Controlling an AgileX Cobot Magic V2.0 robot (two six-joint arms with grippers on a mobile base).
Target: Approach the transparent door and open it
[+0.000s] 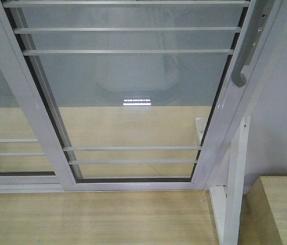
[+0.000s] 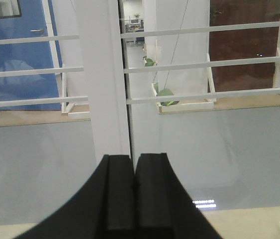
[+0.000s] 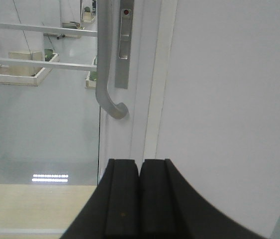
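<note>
The left gripper (image 2: 134, 194) fills the near edge of its wrist view. Its two black fingers are pressed together with nothing between them, pointing at a white stile (image 2: 102, 74) just ahead. The right gripper (image 3: 140, 196) is likewise closed and empty. It sits below the hooked lower end of the grey handle (image 3: 105, 64), apart from it. From the front, the door (image 1: 133, 92) stands straight ahead, its glass crossed by thin white bars (image 1: 128, 51), with the handle on its right stile. A second barred panel (image 1: 5, 127) lies to its left, partly behind its frame. A white post (image 1: 235, 194) stands near right on the wood floor (image 1: 92, 219).
</note>
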